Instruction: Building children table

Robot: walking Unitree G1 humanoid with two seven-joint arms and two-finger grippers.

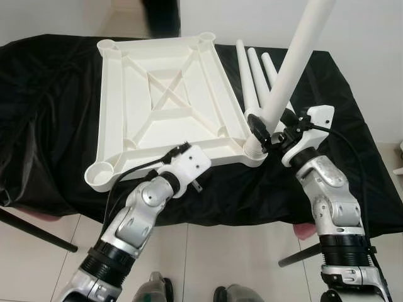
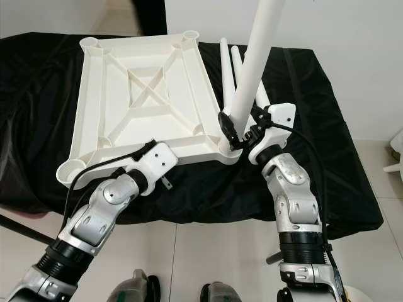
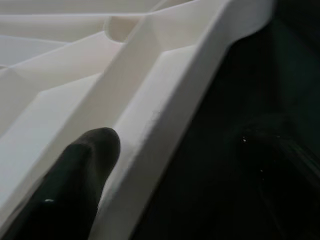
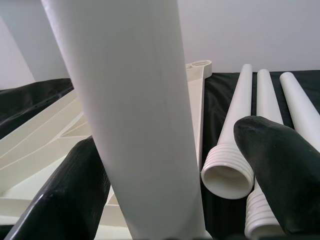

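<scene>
I see the white tabletop (image 1: 167, 94) lying upside down on the counter (image 1: 56, 126), which is draped in black cloth, its ribbed underside and cross-bracing facing up and a round socket at each corner. My right gripper (image 1: 271, 135) is open around a white leg (image 1: 296, 63) at its lower end; in the right wrist view one black finger (image 4: 60, 195) sits on one side of the tube and the other on the opposite side, with a gap between the tube and the right-hand finger. The leg stands tilted, leaning up and away to the right, with its foot at the near right corner socket (image 1: 255, 150) of the tabletop. Three spare legs (image 1: 255, 72) lie side by side on the cloth just beside the tabletop's right edge, threaded ends toward me. My left gripper (image 1: 184, 148) is at the near edge of the tabletop; the left wrist view shows one black fingertip (image 3: 85, 170) resting against the inner rib of the rim, and I cannot tell whether that gripper is clamped or released.
</scene>
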